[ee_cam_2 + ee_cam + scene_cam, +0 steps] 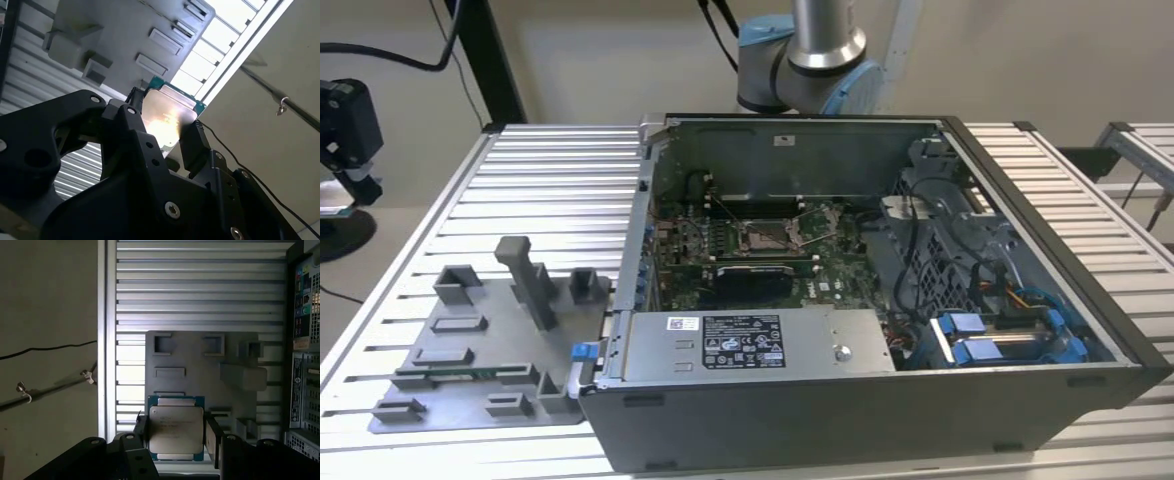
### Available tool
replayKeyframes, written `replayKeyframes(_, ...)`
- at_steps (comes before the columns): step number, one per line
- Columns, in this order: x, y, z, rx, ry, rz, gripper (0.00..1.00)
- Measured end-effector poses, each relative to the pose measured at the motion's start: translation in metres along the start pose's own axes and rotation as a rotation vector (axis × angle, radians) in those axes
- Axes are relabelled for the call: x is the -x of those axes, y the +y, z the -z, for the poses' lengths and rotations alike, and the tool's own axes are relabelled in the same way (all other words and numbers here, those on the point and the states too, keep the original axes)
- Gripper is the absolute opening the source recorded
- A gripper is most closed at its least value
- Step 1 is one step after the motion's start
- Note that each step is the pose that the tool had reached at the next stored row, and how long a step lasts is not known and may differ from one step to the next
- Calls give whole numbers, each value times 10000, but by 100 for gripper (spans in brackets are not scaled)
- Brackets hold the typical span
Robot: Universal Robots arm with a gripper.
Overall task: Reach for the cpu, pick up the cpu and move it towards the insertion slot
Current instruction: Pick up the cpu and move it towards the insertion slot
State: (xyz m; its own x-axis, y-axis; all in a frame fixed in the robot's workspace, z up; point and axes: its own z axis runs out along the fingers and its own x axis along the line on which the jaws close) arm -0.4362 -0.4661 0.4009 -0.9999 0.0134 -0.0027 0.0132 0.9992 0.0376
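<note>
**A:** First wrist view: the gripper (177, 437) is clamped on the cpu (176, 432), a finger (214, 440) on each of two opposite edges, pale face toward the camera.

**B:** Where's that against the case (1067, 330)?

**A:** Outside it. The cpu hangs over the grey plate (200, 370), clear of its blocks. In the exterior view that plate lies just beside the case, on the exterior view's left.

**B:** And the slot?

**A:** The slot (771, 236) is inside the case, on the green board (680, 250), about mid-floor toward the back wall. So I judge the case's plate-side wall stands between chip and slot.

**B:** Long axis?

**A:** None to speak of, it's near square. Whether its edges square up with the slot's, I can't tell.

**B:** Surface, room?

**A:** The case lies open on a slatted metal table (560, 170). Cables (921, 260) and a blue-clipped bay (987, 340) crowd the side of the case away from the plate. Above the slot it looks free.
</note>
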Motion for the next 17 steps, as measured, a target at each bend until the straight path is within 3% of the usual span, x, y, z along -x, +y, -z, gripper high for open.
replayKeyframes(5,57,0,-2,2,-2,-1,0)
replayKeyframes(17,309,3,-2,1,-1,0,0)
